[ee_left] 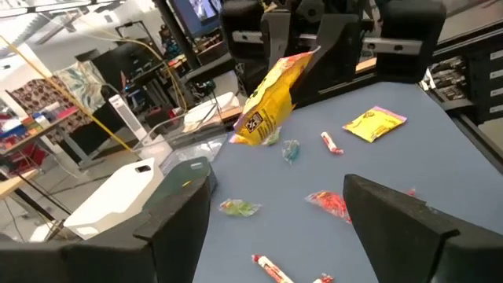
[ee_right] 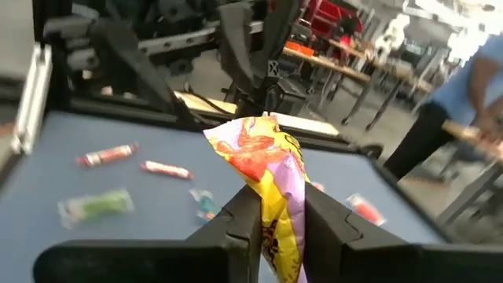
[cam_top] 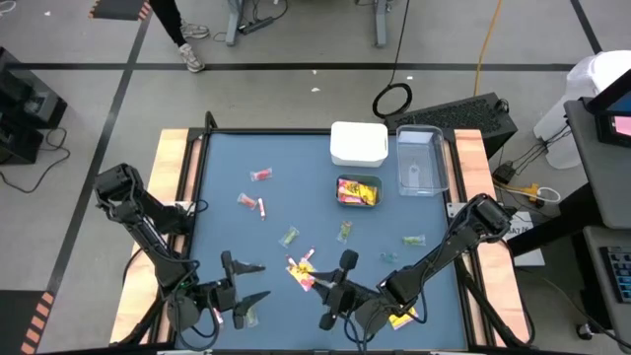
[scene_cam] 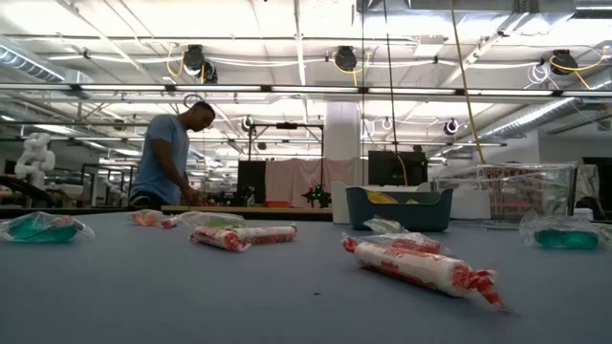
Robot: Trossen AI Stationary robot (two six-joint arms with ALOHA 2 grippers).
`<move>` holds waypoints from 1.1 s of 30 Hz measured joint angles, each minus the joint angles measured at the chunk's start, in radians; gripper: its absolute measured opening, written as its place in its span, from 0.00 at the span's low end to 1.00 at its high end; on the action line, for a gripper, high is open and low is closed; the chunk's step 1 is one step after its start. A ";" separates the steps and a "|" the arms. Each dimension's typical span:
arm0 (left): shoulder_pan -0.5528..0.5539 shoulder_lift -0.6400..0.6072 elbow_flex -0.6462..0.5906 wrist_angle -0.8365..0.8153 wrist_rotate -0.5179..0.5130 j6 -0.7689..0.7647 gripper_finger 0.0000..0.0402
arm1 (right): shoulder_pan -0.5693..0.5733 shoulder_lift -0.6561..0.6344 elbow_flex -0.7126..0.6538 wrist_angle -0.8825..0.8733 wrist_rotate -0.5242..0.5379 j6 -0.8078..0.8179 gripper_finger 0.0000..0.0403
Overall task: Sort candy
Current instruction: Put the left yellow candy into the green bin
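Your right tool pinched only the lower edge of a yellow red-printed packet above the tabletop's near edge. That thin, crinkly grip could have let it slip; your left tool stood wide and empty.

No text or label can be read.

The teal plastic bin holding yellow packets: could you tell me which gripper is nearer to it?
Right. The right gripper sits nearer the teal plastic bin, holding a yellow packet; the left gripper is farther toward the left.

Two dark jointed arms, black fingers
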 joint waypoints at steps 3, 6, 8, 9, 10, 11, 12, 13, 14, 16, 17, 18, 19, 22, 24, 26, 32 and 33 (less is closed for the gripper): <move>0.000 0.000 0.000 0.000 -0.002 0.027 0.73 | 0.000 0.000 0.000 0.000 0.000 -0.116 0.15; 0.001 0.000 0.000 0.001 -0.010 0.052 0.73 | 0.000 0.000 0.000 0.000 0.000 -0.229 0.15; 0.006 0.000 0.000 0.001 -0.011 0.052 0.73 | 0.000 0.000 0.000 0.000 0.000 -0.307 0.15; 0.009 0.000 0.000 0.001 -0.011 0.052 0.73 | 0.000 0.000 0.000 -0.001 0.000 -0.344 0.15; 0.012 0.000 0.000 0.001 -0.011 0.051 0.73 | 0.000 0.000 0.000 -0.001 0.000 -0.376 0.15; 0.013 0.000 0.000 0.001 -0.011 0.048 0.73 | 0.000 0.000 0.000 -0.003 0.001 -0.394 0.15; 0.014 0.000 0.000 0.001 -0.011 0.037 0.73 | 0.000 0.000 0.000 -0.010 0.007 -0.398 0.15; 0.015 0.000 0.000 0.001 -0.011 0.014 0.73 | -0.001 0.000 0.000 -0.025 0.026 -0.398 0.15; 0.015 0.000 0.000 0.001 -0.011 -0.003 0.73 | -0.001 0.000 0.000 -0.047 0.063 -0.393 0.15; 0.018 0.000 0.000 0.002 -0.011 -0.007 0.73 | -0.003 0.000 0.000 -0.107 0.164 -0.367 0.15; 0.020 0.000 0.000 0.002 -0.011 -0.007 0.73 | -0.005 0.000 0.000 -0.137 0.216 -0.347 0.15; 0.024 0.000 0.000 0.002 -0.011 -0.007 0.73 | -0.007 0.000 0.000 -0.163 0.263 -0.320 0.15; 0.031 0.000 0.000 0.002 -0.011 -0.007 0.73 | -0.007 0.000 0.000 -0.186 0.309 -0.291 0.15; 0.065 0.000 0.000 0.002 -0.012 0.013 0.73 | -0.013 0.000 0.000 -0.244 0.460 -0.233 0.15; 0.090 0.000 0.000 0.002 -0.013 0.029 0.73 | -0.020 0.000 0.000 -0.296 0.528 -0.217 0.15; 0.119 0.000 0.000 0.002 -0.013 0.047 0.73 | -0.034 0.000 0.000 -0.357 0.547 -0.215 0.15; 0.211 -0.036 -0.001 -0.003 -0.002 0.113 0.73 | -0.137 0.000 0.000 -0.580 0.550 -0.096 0.15; 0.227 -0.051 -0.001 -0.009 0.007 0.124 0.73 | -0.159 -0.002 0.000 -0.646 0.548 -0.052 0.15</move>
